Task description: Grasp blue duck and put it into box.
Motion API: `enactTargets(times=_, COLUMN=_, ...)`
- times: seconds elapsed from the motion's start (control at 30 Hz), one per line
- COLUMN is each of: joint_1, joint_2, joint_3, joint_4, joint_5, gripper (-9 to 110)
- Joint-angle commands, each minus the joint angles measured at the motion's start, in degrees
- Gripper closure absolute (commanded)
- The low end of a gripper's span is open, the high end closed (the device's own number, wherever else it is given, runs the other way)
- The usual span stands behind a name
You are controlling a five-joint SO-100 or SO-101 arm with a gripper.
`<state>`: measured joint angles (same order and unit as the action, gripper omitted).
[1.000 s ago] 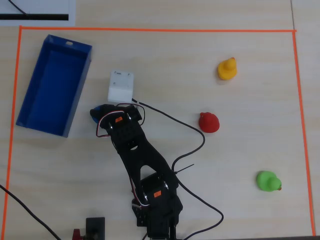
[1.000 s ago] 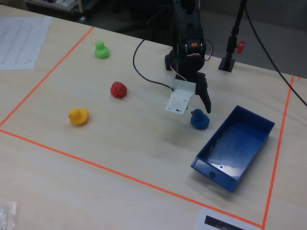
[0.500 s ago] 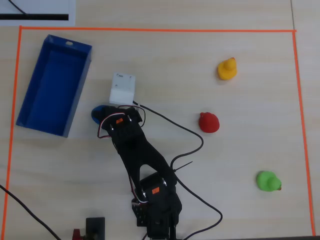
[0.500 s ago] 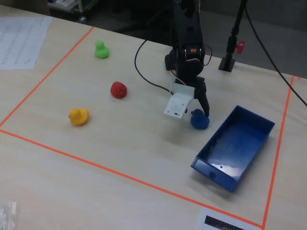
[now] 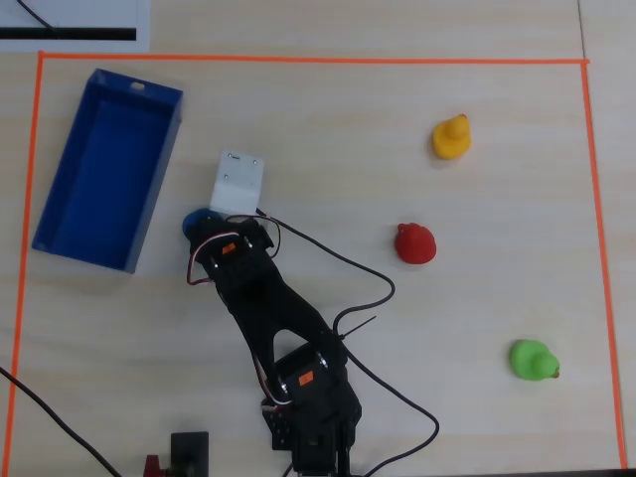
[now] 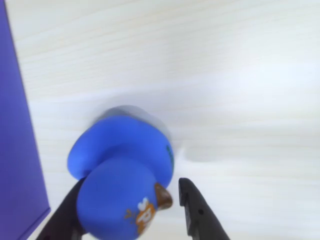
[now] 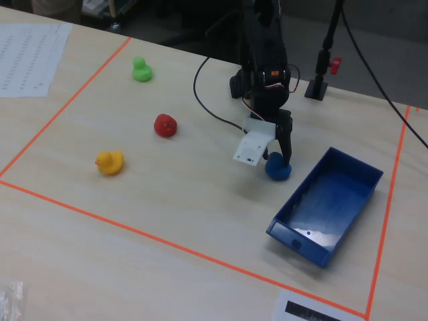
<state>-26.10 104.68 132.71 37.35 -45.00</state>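
Note:
The blue duck (image 6: 120,175) lies on the table close to the blue box (image 6: 15,150). In the wrist view its head sits between my gripper (image 6: 131,182) jaws. The left finger (image 6: 62,215) touches the duck; the right finger (image 6: 192,207) stands a small gap off its beak. The gripper is open around the duck. In the overhead view the duck (image 5: 197,221) peeks out from under the arm, right of the box (image 5: 161,189). In the fixed view the gripper (image 7: 281,160) reaches down onto the duck (image 7: 277,171), left of the box (image 7: 294,235).
A yellow duck (image 5: 451,137), a red duck (image 5: 414,242) and a green duck (image 5: 533,360) lie on the right side of the table in the overhead view. Orange tape (image 5: 298,59) marks the work area. Cables (image 5: 348,263) trail from the arm.

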Motion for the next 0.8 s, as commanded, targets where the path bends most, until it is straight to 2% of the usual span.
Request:
enactTargets(times=0.0, joint_1=-0.4, joint_2=-0.2, joint_3=-1.1, joint_4=-1.8, joint_5=1.5, gripper=93)
enactTargets(times=0.07, joint_1=-0.3, joint_2=-0.4, joint_3=-1.1, joint_4=-2.6, joint_5=2.3, gripper=98)
enactTargets(times=0.23, joint_1=0.5, joint_2=-0.4, joint_3=-0.2, joint_4=-4.2, joint_5=2.0, gripper=85)
enactTargets(times=0.37, joint_1=0.9, joint_2=-0.4, joint_3=-0.1, joint_4=-4.2, joint_5=1.2, gripper=84)
enactTargets(times=0.43, joint_1=0.9, joint_2=-0.4, joint_3=0.0, joint_4=-4.2, joint_5=0.9, gripper=89)
enactTargets(times=0.5, joint_1=1.1, joint_2=-0.5, joint_3=0.2, joint_4=-4.6, joint_5=1.1, gripper=101)
enactTargets(times=0.77, joint_1=2.0, joint_2=0.0, joint_3=1.0, joint_4=-4.0, joint_5=-0.4, gripper=101)
